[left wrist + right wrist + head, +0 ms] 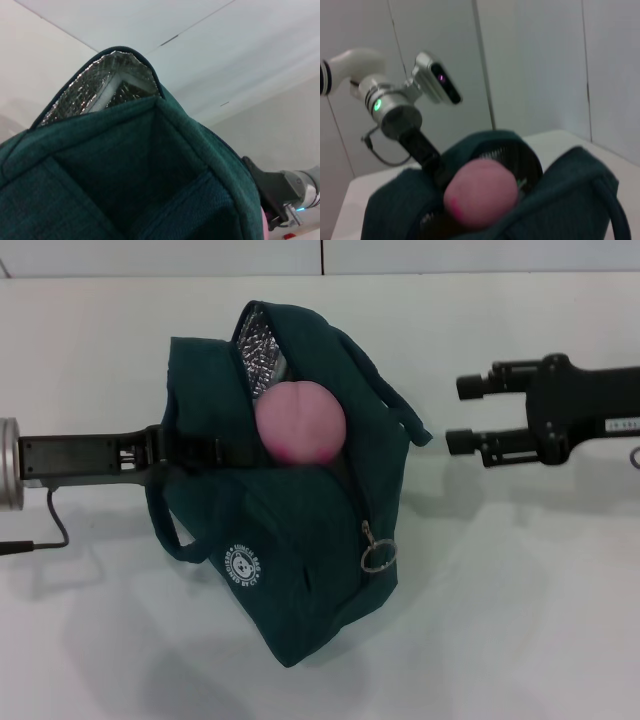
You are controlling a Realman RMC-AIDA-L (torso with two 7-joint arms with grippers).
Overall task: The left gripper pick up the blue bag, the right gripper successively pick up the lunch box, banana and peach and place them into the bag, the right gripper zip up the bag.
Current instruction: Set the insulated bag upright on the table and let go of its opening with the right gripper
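Note:
The dark blue-green bag (290, 540) stands on the white table, its mouth open and showing silver lining (258, 350). My left gripper (185, 452) is shut on the bag's left side. The pink peach (299, 423) sits in the bag's opening; it also shows in the right wrist view (480, 192). My right gripper (463, 415) is open and empty, a little to the right of the bag. The lunch box and banana are hidden. The zipper pull ring (378, 556) hangs on the bag's front. The left wrist view shows the bag (125, 170) close up.
The white table (520, 620) lies under the bag. A bag strap (395, 405) loops out toward my right gripper. A black cable (45, 530) trails from the left arm.

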